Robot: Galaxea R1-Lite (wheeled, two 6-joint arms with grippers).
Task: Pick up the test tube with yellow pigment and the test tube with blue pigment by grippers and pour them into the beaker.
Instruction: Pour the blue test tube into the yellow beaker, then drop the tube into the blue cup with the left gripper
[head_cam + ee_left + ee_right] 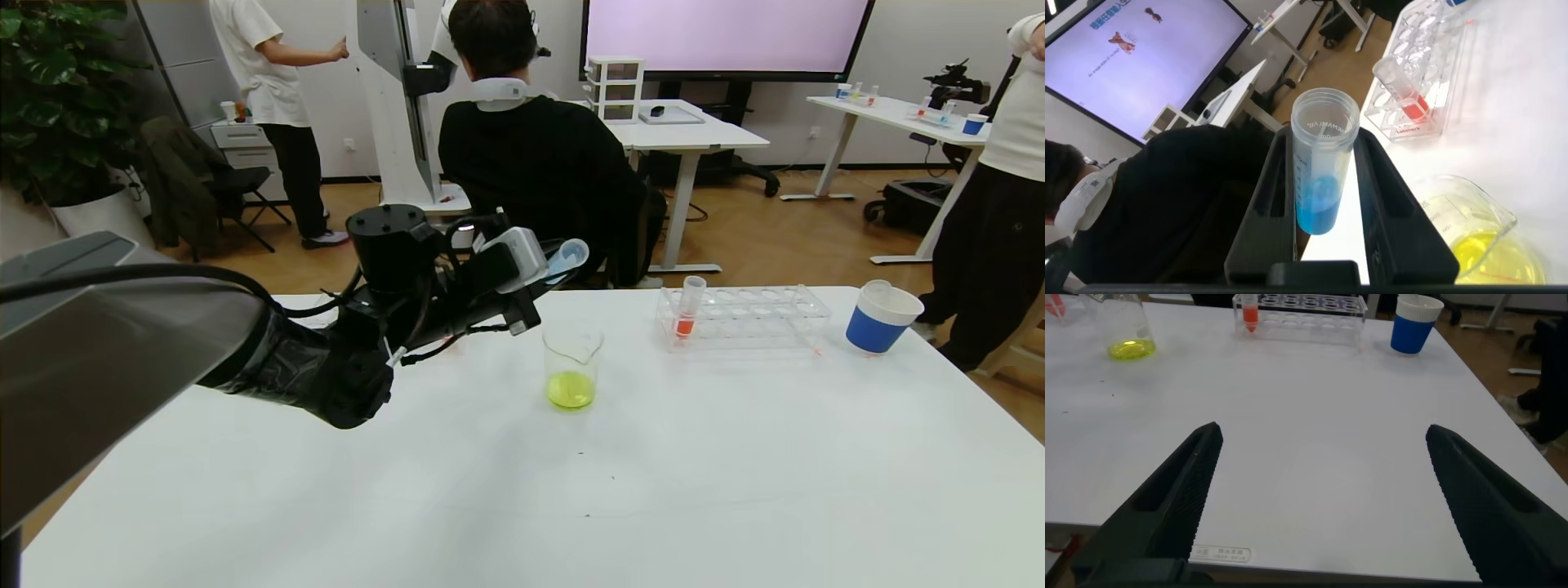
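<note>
My left gripper [557, 265] is shut on the test tube with blue pigment [569, 256], held in the air above and to the left of the beaker [571, 363]. In the left wrist view the tube [1323, 163] sits between the two black fingers with its open mouth outward, and blue liquid fills its lower part. The beaker [1478, 237] holds yellow liquid at its bottom. No test tube with yellow pigment in it is in view. My right gripper [1323, 433] hangs open above the bare table near its front edge, with nothing between its fingers.
A clear rack [751, 314] behind the beaker holds a tube of orange-red liquid [688, 309]. To its right stands a blue paper cup [878, 322] with a clear empty tube in it. A seated person is just beyond the table's far edge.
</note>
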